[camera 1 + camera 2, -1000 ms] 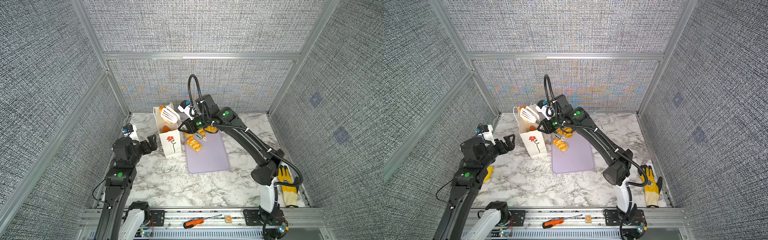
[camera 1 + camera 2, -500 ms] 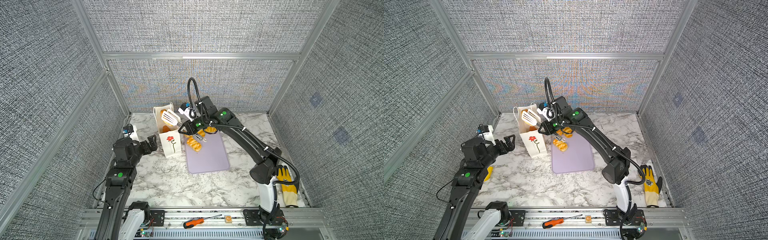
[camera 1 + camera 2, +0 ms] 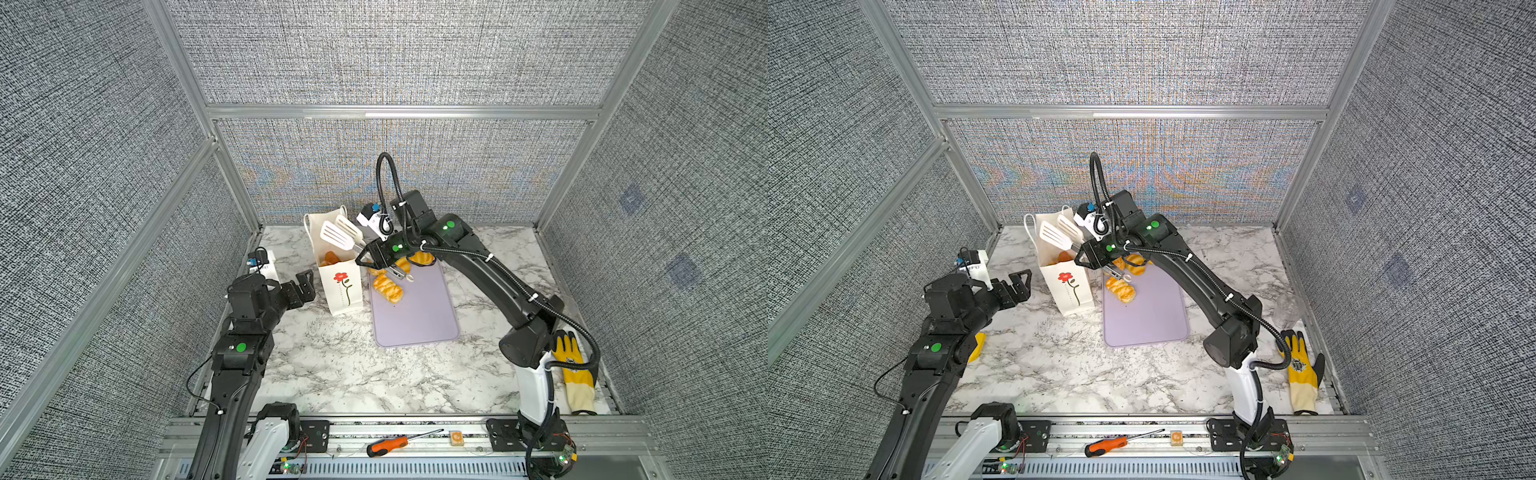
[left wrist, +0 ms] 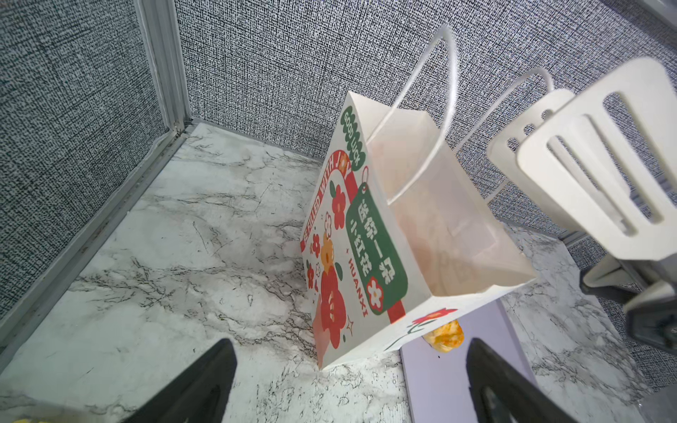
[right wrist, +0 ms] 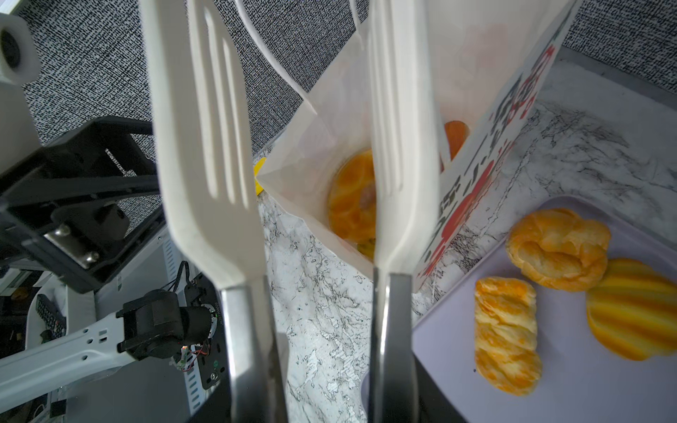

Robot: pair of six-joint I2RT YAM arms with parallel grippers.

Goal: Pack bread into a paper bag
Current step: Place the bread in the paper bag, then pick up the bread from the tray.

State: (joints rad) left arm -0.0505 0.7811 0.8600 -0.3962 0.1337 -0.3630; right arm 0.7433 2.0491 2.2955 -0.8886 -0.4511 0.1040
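Right gripper (image 3: 372, 262) is clasping tongs (image 3: 334, 236), blades apart and empty over the paper bag (image 3: 343, 291) — likely needing another bread (image 3: 388, 289) from the tray (image 3: 415, 320) next; left gripper (image 3: 300, 286) is gaping.

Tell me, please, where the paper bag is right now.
In both top views the paper bag stands left of the lilac tray, its open mouth beneath the white tongs.

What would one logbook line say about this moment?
right end effector: holds tongs open, empty, over bag | bread in bag | tray: three pastries | left end effector: open
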